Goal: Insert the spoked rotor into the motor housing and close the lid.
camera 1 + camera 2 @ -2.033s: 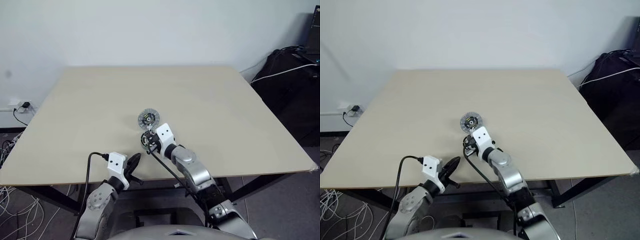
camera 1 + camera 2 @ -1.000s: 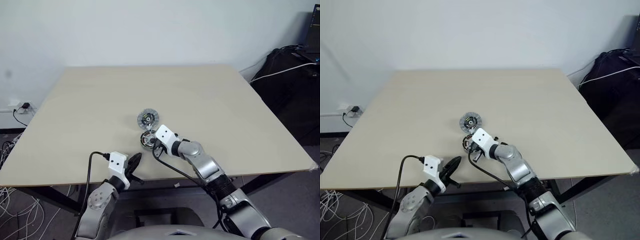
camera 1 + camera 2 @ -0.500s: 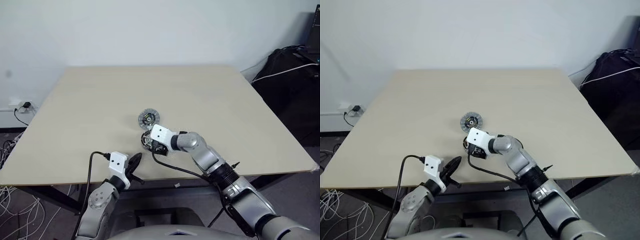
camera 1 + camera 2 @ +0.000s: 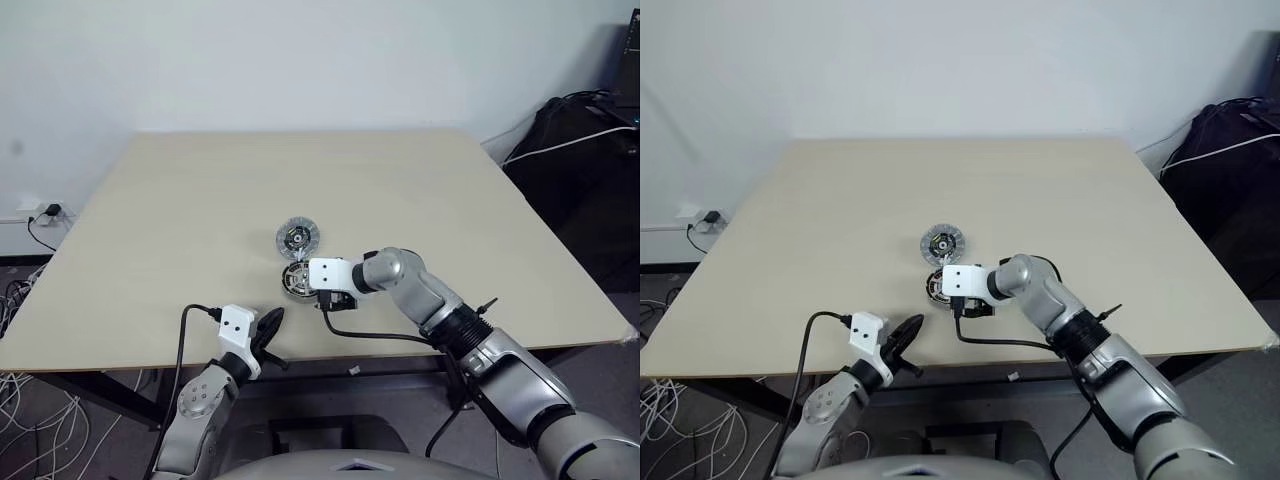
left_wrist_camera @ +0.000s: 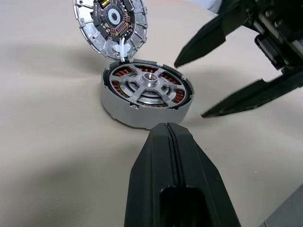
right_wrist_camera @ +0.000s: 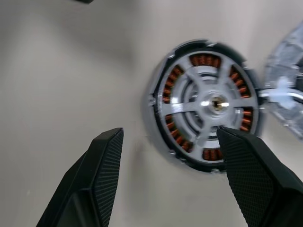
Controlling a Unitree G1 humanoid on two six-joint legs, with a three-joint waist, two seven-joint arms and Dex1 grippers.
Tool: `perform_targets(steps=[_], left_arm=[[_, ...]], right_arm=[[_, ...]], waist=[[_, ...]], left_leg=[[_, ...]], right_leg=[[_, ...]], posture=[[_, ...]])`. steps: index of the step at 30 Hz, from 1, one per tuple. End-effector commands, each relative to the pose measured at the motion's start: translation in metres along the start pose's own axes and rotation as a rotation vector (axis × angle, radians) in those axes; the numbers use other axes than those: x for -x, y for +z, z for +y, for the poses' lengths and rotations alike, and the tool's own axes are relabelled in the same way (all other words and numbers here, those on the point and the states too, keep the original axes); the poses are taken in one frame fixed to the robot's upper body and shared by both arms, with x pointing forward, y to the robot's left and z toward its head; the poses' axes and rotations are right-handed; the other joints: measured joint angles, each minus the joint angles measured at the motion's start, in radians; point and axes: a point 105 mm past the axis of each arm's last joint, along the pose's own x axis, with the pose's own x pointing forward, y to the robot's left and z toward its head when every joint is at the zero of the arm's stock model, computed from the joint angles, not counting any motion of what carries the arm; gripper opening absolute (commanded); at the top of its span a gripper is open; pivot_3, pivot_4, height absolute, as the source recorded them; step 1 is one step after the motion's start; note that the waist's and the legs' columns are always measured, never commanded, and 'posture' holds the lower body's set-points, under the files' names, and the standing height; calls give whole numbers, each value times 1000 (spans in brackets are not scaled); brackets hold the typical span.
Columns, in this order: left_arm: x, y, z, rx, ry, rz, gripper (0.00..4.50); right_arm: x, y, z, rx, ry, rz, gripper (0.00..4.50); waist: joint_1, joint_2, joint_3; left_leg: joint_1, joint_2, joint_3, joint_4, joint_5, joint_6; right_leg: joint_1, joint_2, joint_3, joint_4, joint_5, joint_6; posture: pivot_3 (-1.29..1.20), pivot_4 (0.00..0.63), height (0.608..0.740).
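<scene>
**A:** What could go wrong from where you are?

**Me:** My right end effector (image 6: 165,179) stands wide open with nothing in it, both fingers off to one side of the housing (image 5: 147,97); from the head camera that is just below the middle of the frame. The lid (image 5: 111,21) stands tilted up just beyond it, upper left in my left wrist frame, and a small white piece appears to join the two. I judge that if I close or swing carelessly, a fingertip could clip that piece or push the housing across the tabletop (image 4: 180,200), dragging the lid along. The lid could also come down crooked and sit tilted on the rim instead of flush.

**A:** And your left?

**Me:** My left end effector (image 5: 168,137) is shut tight on nothing, pointing at the housing from the near side, close but apart. If the housing slides toward it, they could bump.

**A:** What is inside the housing?

**Me:** The rotor (image 6: 213,104) looks seated: silver spokes and hub in the middle, copper windings showing between the spokes, dark rim around. Whether it is fully down I cannot tell. The lid is open and holds nothing; its inner face shows a dark centre with a pale ring.
</scene>
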Motion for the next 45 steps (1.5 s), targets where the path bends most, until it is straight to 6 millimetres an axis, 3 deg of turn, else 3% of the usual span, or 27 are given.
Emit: perform_targets(steps=[1, 9, 29, 38, 41, 45], left_arm=[[-3, 10, -2, -10, -5, -46, 0], [-4, 14, -4, -4, -1, -53, 0], [-4, 14, -5, 7, 9, -66, 0], [-4, 14, -4, 9, 7, -66, 0], [-5, 14, -4, 9, 7, -67, 0], [-5, 14, -4, 9, 8, -68, 0]], right_arm=[[2, 10, -6, 58, 7, -6, 3389], [-6, 11, -1, 119, 62, 19, 3389], [-9, 1, -10, 105, 79, 62, 3389], [-10, 1, -12, 104, 72, 61, 591], [-10, 1, -12, 104, 69, 60, 123], [-9, 1, -11, 102, 69, 59, 122]], waist=[[0, 0, 0], [0, 0, 0], [-1, 0, 0], [-1, 0, 0], [-1, 1, 0], [-1, 0, 0]], left_leg=[[0, 0, 0, 0, 0, 0], [0, 0, 0, 0, 0, 0], [1, 0, 0, 0, 1, -1], [1, 0, 0, 0, 1, -1], [1, 0, 0, 0, 1, -1], [1, 0, 0, 0, 1, -1]], right_leg=[[0, 0, 0, 0, 0, 0], [0, 0, 0, 0, 0, 0], [0, 0, 0, 1, 0, 0], [0, 0, 0, 1, 0, 0], [1, 0, 0, 1, 0, 0], [1, 0, 0, 1, 0, 0]], posture=[[0, 0, 740], [0, 0, 740], [0, 0, 740], [0, 0, 740], [0, 0, 740], [0, 0, 740]])
